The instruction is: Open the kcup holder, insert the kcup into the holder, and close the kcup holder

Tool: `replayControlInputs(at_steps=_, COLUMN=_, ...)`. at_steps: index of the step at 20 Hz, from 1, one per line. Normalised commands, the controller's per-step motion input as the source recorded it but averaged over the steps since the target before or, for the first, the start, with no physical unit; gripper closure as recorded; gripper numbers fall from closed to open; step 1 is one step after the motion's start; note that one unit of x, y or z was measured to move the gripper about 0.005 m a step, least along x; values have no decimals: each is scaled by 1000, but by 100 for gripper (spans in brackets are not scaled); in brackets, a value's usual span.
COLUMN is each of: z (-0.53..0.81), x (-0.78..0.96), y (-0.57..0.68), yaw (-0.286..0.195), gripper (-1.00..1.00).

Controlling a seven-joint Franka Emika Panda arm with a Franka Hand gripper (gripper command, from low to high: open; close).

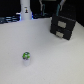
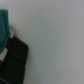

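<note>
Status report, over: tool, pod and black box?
Tool at top of exterior view. Pod upright on white table, untouched. Black box at far right of exterior view, closed. Nothing between them.

kcup (image 1: 26,56) upright on table (image 1: 45,60) — well apart | kcup holder (image 1: 62,27) shut

Open white table (image 1: 45,62) lies between kcup (image 1: 26,56) and kcup holder (image 1: 62,27) — nothing between them.
</note>
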Motion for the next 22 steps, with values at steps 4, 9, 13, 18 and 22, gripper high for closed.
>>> replayControlInputs(at_steps=4, z=-11, x=-407, y=630, yaw=-175, gripper=-100)
replayControlInputs(at_steps=9, z=-49, x=-396, y=606, yaw=-175, gripper=-100)
replayControlInputs(at_steps=13, z=-105, x=-419, y=628, yaw=-172, gripper=-100)
replayControlInputs(at_steps=18, z=-168, x=-410, y=646, yaw=-163, gripper=-100)
replayControlInputs(at_steps=22, z=-297, x=-278, y=535, yaw=-152, gripper=-100)
